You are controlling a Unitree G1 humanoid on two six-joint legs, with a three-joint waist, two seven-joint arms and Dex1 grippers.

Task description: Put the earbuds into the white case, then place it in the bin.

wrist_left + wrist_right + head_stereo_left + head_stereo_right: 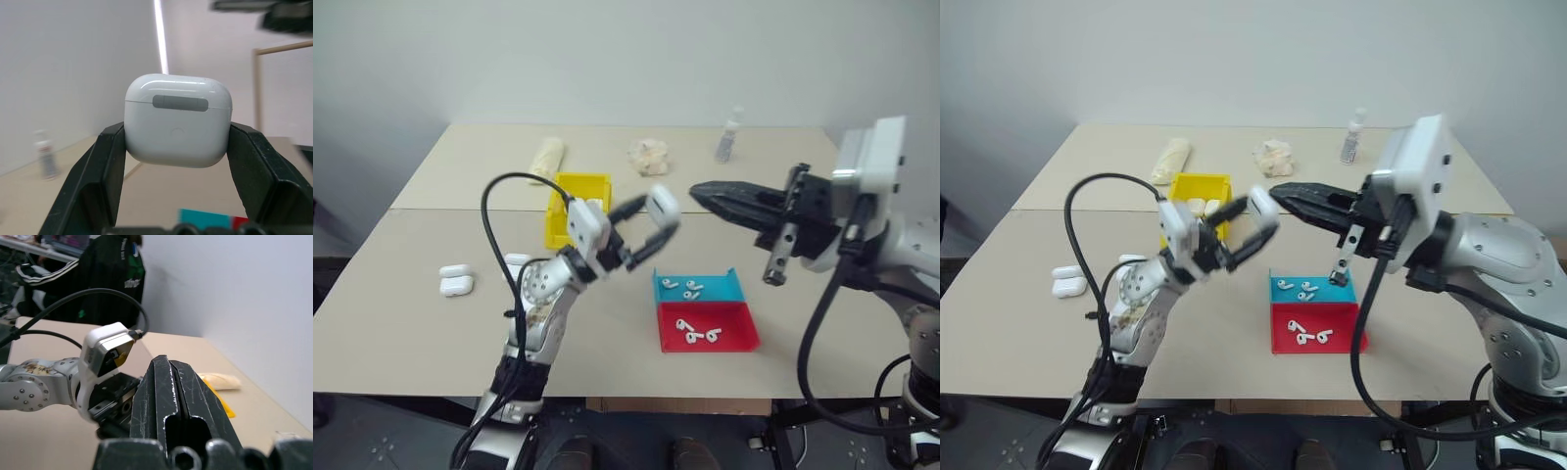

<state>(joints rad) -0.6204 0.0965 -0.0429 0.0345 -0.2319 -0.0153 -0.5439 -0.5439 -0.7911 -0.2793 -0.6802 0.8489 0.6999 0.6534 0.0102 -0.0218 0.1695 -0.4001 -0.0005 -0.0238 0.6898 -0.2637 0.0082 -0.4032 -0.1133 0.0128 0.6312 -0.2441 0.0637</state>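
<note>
Counting the small things first: one white case [177, 120] sits clamped between the two black fingers [93, 171] of the left gripper [651, 230], lid shut, raised above the table [431, 323]; two more white cases [456, 279] lie side by side near the table's left edge, and a third [517, 260] rests just beside the left forearm, partly hidden; the earbuds [683, 290] in the teal tray [697, 285] look like three, and those in the red tray [707, 326] perhaps three, though they are too small to count with certainty; the left arm rises from the near edge with its gripper angled up and toward the right, holding the case over the bare table between the bin [576, 208] and the trays; the right gripper [697, 193] reaches in from the right, held level, its dark fingers pressed together with nothing between them, its tip near the held case but apart from it; the yellow bin stands behind the left gripper and holds some white pieces, seemingly cases; the teal tray touches the red tray along one side; a small clear bottle [729, 136], a crumpled pale lump [648, 156] and a pale roll [546, 157] lie along the far side of the table.
</note>
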